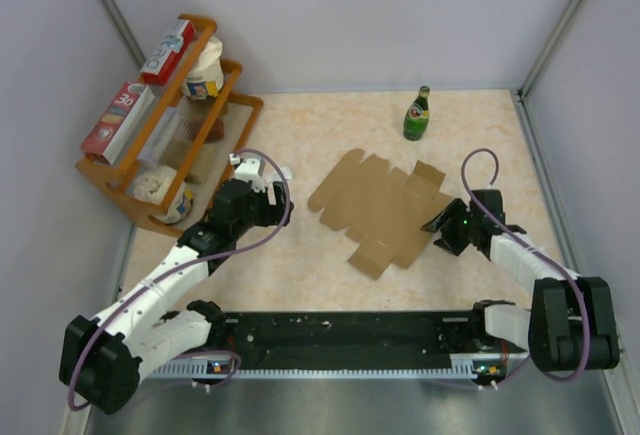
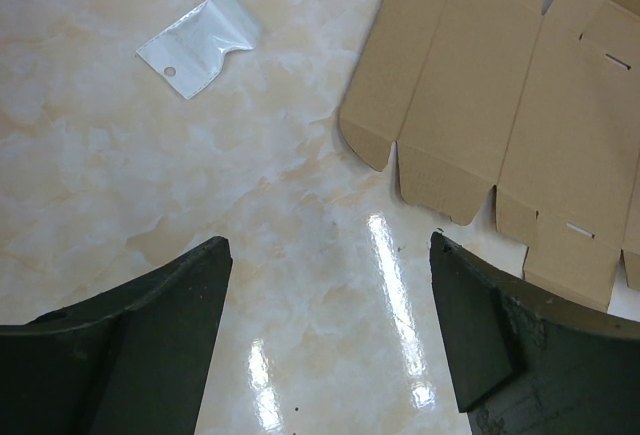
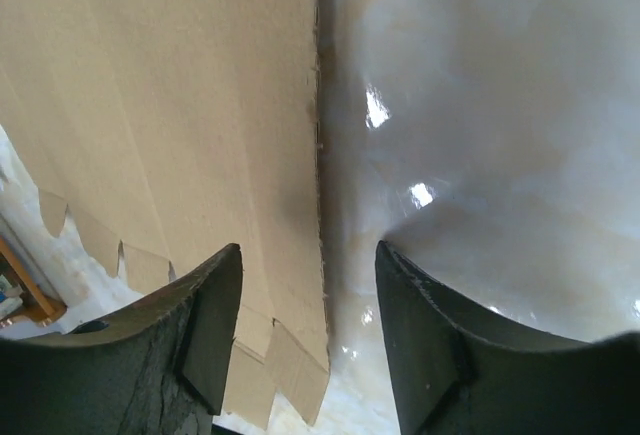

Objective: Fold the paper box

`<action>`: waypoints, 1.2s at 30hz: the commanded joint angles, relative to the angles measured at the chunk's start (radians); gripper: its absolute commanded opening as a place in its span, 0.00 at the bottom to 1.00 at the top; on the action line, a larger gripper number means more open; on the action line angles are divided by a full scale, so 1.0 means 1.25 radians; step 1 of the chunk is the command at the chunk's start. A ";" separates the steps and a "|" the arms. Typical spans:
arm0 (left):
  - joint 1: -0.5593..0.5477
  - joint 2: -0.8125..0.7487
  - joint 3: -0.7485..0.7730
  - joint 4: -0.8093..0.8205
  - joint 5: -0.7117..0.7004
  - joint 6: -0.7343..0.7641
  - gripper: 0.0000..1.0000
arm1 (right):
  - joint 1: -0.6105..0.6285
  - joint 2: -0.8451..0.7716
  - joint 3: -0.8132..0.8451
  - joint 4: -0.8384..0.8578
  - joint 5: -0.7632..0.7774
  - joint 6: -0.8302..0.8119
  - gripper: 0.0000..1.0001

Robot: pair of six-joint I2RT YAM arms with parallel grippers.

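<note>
The paper box lay flat and unfolded mid-frame, its right edge running between the right gripper's parted, empty jaws. The left gripper gaped wide above the table, holding nothing, left of the box's flaps.

Overhead view: bright, even, diffuse light from above. Shadows are short and soft-edged beside the paper box, and focus is sharp throughout.

Left wrist view: the glossy worktop throws long white glare streaks toward the bottom edge — surface detail is washed out there.

Right wrist view: small specular spots on the worktop and a dim shadow band along the paper box's edge. The near foreground is dark and slightly soft.
</note>
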 commanded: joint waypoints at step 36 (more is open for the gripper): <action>-0.004 0.021 0.067 0.067 0.016 0.042 0.84 | -0.004 -0.028 0.204 -0.252 0.004 -0.323 0.00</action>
